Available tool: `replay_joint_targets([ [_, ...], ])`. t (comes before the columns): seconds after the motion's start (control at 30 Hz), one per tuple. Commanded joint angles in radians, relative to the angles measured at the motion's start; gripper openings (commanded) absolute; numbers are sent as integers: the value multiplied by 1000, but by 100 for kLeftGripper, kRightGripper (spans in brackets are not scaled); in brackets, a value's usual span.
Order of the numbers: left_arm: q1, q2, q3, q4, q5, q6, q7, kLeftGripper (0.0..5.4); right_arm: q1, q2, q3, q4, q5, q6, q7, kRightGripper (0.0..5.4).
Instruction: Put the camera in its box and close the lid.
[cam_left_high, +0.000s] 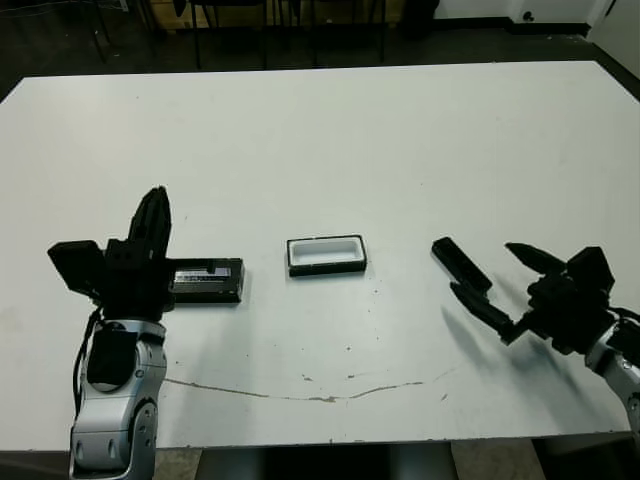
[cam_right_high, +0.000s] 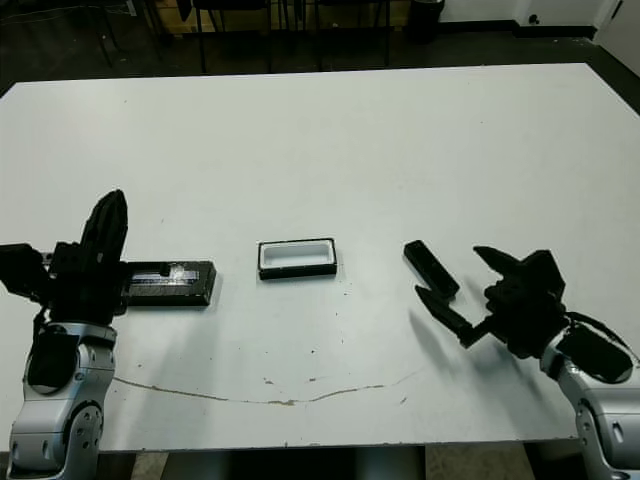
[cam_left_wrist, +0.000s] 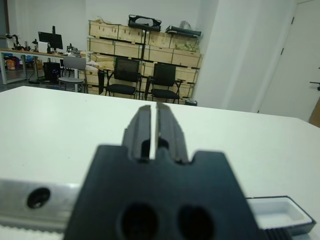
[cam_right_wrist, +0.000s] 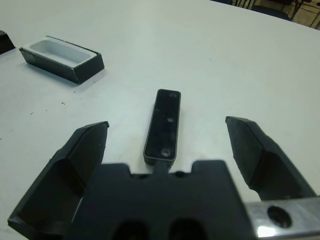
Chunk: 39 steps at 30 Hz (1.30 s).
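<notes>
Right gripper (cam_left_high: 508, 290) hangs low over the white table (cam_left_high: 330, 130) at about four o'clock from the box (cam_left_high: 326, 254), its two black fingers spread wide. It holds nothing. The camera (cam_left_high: 460, 264) lies flat on the table just ahead of that gripper, at its ten o'clock, a slim black bar pointing roughly from ten to four o'clock. In the right wrist view the camera (cam_right_wrist: 163, 127) sits between the lines of the two fingers (cam_right_wrist: 85, 150), near the gripper's body and clear of both tips, with a plain dark face up; no screen shows from here.

Left gripper (cam_left_high: 152, 222) is at about nine o'clock from the box, raised and pointing toward twelve. Its fingers (cam_left_wrist: 155, 127) are pressed together with only a thin slit between them, and nothing is caught there. The lid (cam_left_high: 207, 280) lies flat on the table right beside this gripper, at its three o'clock, a black slab with a pale shiny strip on top; whether the gripper's body touches it I cannot tell.

Between lid and camera sits the box, open, its white lining bare inside the black rim. It is well apart from the camera and a little apart from the lid. A thin brownish crack or mark (cam_left_high: 300, 392) runs across the table at six o'clock from the box.
</notes>
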Motion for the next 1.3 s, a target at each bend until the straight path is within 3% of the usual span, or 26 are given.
replay_joint_targets([
  [0.03,14,10,2,9,-3,10,-4,0,21,4,8,-6,-5,29,-11,539],
  [0.37,19,10,0,4,-1,17,-1,0,31,6,17,-8,-17,10,-19,539],
  [0.47,20,10,0,5,1,13,-3,0,34,14,17,-9,-14,8,-26,507],
  [0.77,20,6,0,4,-4,14,-6,0,43,5,34,-42,-35,33,-39,345],
  [0.93,22,7,-1,8,-4,6,-10,0,41,6,39,-23,-40,7,-27,275],
  [1.1,23,6,1,9,-4,1,-12,0,35,-9,50,-14,-42,10,-2,267],
  [1.23,24,6,4,6,-8,4,-11,0,21,-29,68,1,-44,36,31,217],
  [1.3,22,7,7,6,-15,9,-13,0,12,-42,79,10,-51,46,44,220],
])
